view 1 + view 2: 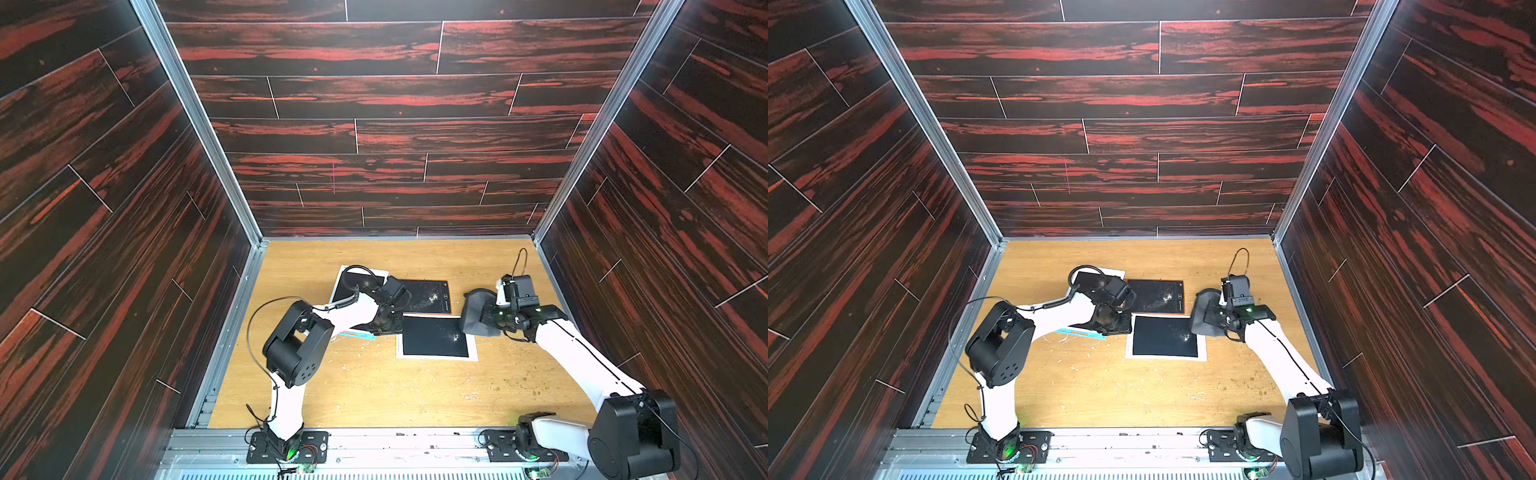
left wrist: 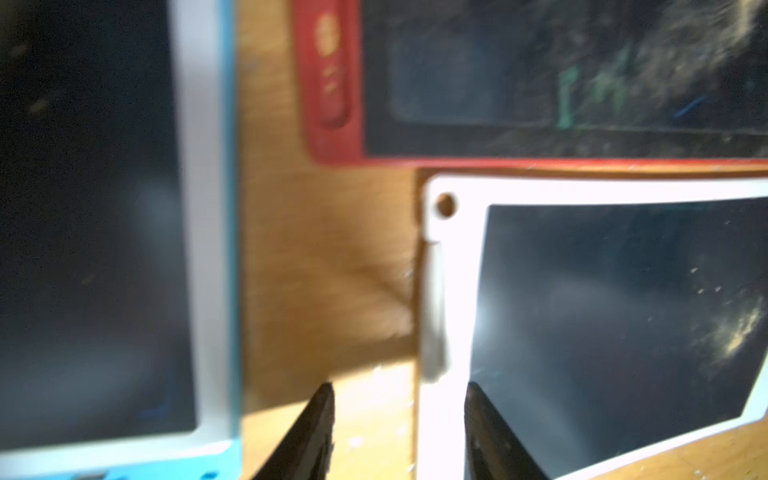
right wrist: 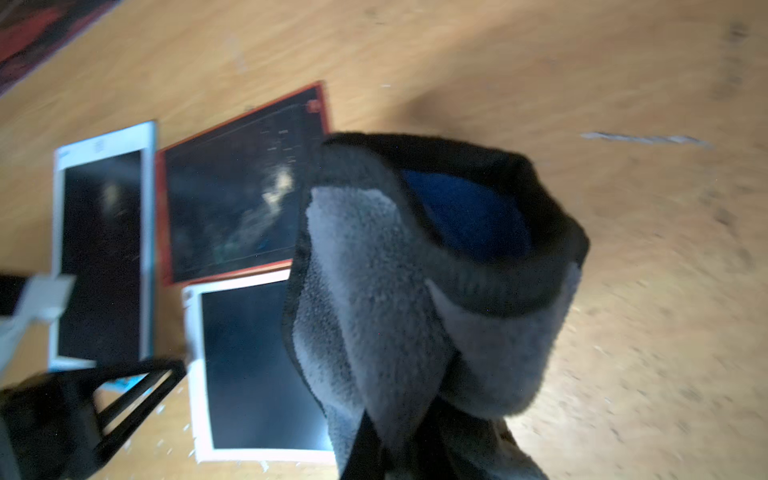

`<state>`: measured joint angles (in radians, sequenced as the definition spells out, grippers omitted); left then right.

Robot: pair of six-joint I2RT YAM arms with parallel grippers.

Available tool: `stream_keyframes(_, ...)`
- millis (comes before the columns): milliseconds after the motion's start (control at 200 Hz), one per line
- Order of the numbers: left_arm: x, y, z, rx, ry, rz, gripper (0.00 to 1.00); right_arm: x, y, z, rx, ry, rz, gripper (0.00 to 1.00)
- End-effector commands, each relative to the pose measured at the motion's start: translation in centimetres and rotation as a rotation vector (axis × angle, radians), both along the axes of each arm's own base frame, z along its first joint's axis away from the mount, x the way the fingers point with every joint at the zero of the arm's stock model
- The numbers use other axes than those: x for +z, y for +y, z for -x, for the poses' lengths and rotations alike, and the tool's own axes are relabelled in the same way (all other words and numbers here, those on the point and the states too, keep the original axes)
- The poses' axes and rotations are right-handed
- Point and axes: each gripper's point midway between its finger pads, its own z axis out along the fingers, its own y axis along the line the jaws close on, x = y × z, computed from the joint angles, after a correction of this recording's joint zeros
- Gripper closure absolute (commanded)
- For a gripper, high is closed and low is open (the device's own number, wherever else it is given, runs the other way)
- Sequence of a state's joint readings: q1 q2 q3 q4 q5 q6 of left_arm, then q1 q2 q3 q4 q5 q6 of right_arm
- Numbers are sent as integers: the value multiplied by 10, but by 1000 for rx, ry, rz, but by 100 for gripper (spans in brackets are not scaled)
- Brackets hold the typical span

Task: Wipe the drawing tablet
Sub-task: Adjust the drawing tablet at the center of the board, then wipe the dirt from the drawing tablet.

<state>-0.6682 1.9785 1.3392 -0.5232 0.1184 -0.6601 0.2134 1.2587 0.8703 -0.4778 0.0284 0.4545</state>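
Note:
Three drawing tablets lie on the wooden table. A white-framed tablet (image 1: 436, 336) (image 2: 615, 316) sits nearest, with a pale smudge on its dark screen. Behind it lies a red-framed tablet (image 1: 428, 296) (image 3: 232, 195), heavily smeared. A blue-edged tablet (image 2: 95, 232) (image 3: 102, 249) at the left is mostly hidden under my left arm in both top views. My left gripper (image 2: 401, 419) (image 1: 388, 328) is open, and its fingers straddle the white tablet's left border. My right gripper (image 3: 399, 453) (image 1: 492, 318) is shut on a grey cloth (image 3: 395, 291) (image 1: 1204, 316) just right of the tablets.
Crumbs (image 1: 519, 386) are scattered on the table's near right. Dark wood-patterned walls enclose the table on three sides, and a metal rail (image 1: 374, 444) with both arm bases runs along the front.

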Motion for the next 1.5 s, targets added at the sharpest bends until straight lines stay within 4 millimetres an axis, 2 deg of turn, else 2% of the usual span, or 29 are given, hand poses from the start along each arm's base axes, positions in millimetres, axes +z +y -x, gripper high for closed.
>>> stream_keyframes(0, -2, -9, 4, -36, 16, -21, 52, 9, 10, -7, 44, -33, -24, 100)
stream_keyframes(195, -5, -31, 5, -31, 43, 46, 54, 6, 6, 0, 42, -27, -9, 100)
stream_keyframes(436, 3, -58, 1, -54, 37, 112, 55, -7, 3, 12, 33, -3, -10, 100)
stream_keyframes(711, 5, -76, -6, -77, 40, 139, 55, -7, 4, 18, 37, -3, -19, 100)
stream_keyframes(787, 6, -72, -8, -95, 31, 100, 55, -7, 7, 18, 49, 0, -34, 100)
stream_keyframes(862, 2, -56, -2, -118, 47, 19, 57, -6, 15, 19, 84, -8, -75, 100)
stream_keyframes(1067, -11, -28, 10, -188, 67, -139, 60, -12, 65, 25, 261, 33, -326, 100)
stream_keyframes(1253, -15, -26, 12, -193, 74, -166, 60, -25, 87, 26, 309, 87, -457, 100)
stream_keyframes(1493, -17, -26, 12, -203, 72, -180, 59, -44, 108, 32, 371, 167, -495, 100)
